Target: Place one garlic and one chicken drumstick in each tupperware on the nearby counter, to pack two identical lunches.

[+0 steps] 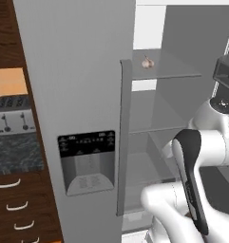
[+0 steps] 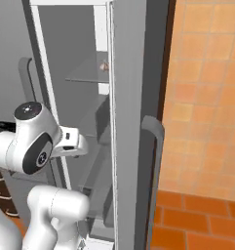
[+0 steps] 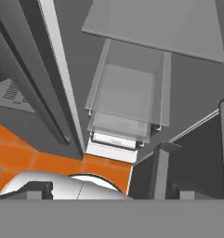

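you see the garlic [image 1: 147, 62] on the fridge's top glass shelf [image 1: 177, 71], upper centre. closed fridge door [image 1: 78, 109] fills centre-left; toaster [image 1: 12, 115] sits on the counter [image 1: 16, 154] at left. pincer open, holding nothing.

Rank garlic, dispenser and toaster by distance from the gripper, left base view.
1. garlic: on the upper fridge shelf, well above and slightly left of the gripper.
2. dispenser: on the closed fridge door, lower left.
3. toaster: on the counter, far left.
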